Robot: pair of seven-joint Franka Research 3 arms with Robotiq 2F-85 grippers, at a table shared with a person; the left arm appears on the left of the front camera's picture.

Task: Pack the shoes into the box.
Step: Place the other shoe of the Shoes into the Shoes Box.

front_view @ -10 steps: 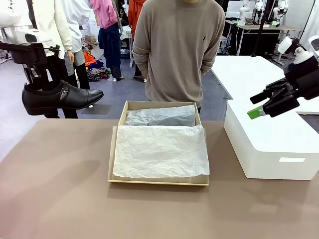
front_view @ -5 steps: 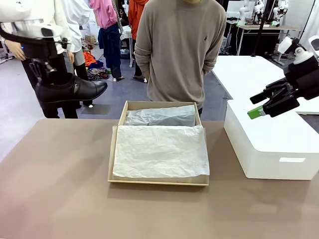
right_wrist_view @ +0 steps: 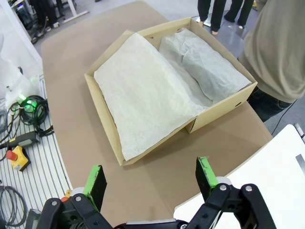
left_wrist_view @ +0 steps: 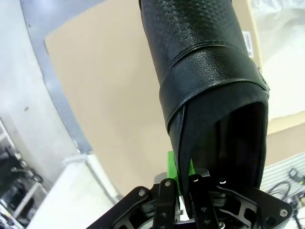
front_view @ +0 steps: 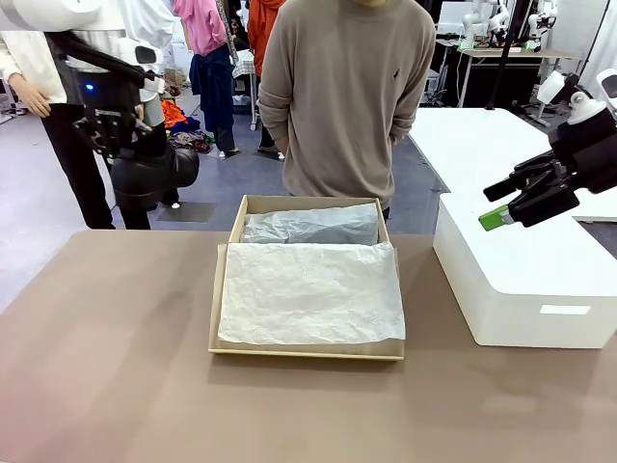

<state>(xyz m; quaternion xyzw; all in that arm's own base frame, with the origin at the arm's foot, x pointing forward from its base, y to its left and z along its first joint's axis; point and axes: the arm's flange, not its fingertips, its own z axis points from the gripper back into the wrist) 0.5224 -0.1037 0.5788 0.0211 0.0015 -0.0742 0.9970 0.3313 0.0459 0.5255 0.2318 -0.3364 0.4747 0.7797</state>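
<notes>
One glossy black shoe (front_view: 149, 174) hangs in the air past the table's far left corner, held by its heel rim in my shut left gripper (front_view: 116, 130). In the left wrist view the shoe (left_wrist_view: 205, 71) points away from the gripper (left_wrist_view: 183, 179), toe over the table beside the box's corner (left_wrist_view: 252, 38). The tan cardboard box (front_view: 224, 289) stands open at the table's middle, lined with white tissue paper (front_view: 308, 289). My right gripper (front_view: 494, 203) hovers open and empty above the white box, and in its own view the gripper (right_wrist_view: 150, 180) looks down on the tan box (right_wrist_view: 224, 107).
A large white rectangular box (front_view: 521, 280) sits on the table's right side. A person in a beige sweater (front_view: 347, 96) stands just behind the tan box with hands behind the back. The brown tabletop (front_view: 116, 367) stretches left of and in front of the box.
My left arm has carried the shoe to the right and slightly up while swinging it round, so it no longer lies side-on. The right arm has stayed still.
</notes>
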